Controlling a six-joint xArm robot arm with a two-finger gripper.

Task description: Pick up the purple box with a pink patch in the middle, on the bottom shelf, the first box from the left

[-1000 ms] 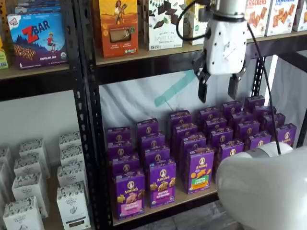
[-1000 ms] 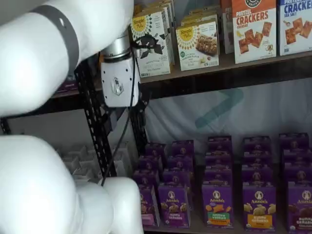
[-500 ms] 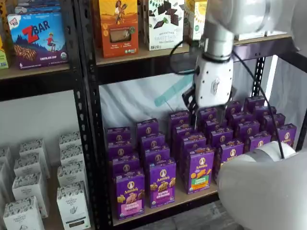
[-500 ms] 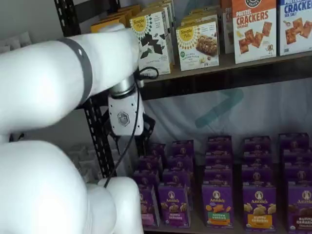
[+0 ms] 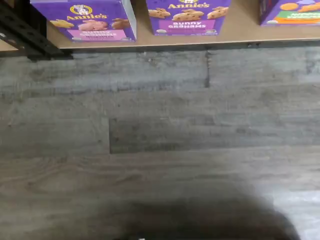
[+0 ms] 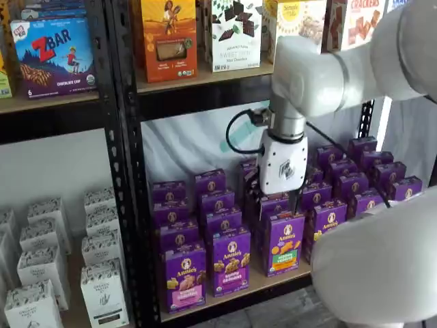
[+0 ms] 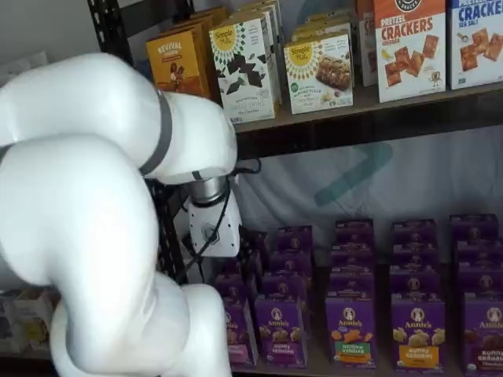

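The purple box (image 6: 184,277) with a pink band stands upright at the front left of the bottom shelf (image 6: 263,280). It also shows in the wrist view (image 5: 82,19), on the tan board (image 5: 240,30). In a shelf view (image 7: 238,334) my arm partly hides it. My gripper (image 6: 278,203) hangs in front of the middle rows of purple cartons, above and to the right of the purple box. Only one black finger (image 6: 295,203) shows plainly, but it is open and empty. Its white body also shows in a shelf view (image 7: 212,229).
A like carton with a purple-blue band (image 6: 231,263) and one with a green-and-orange patch (image 6: 285,246) stand right of the purple box. A black upright (image 6: 126,171) is at its left, with white cartons (image 6: 102,294) beyond. My arm's white link (image 6: 375,273) fills the lower right.
The gripper has come down from the upper shelf's level and moved left, and now hangs in front of the purple cartons on the bottom shelf.
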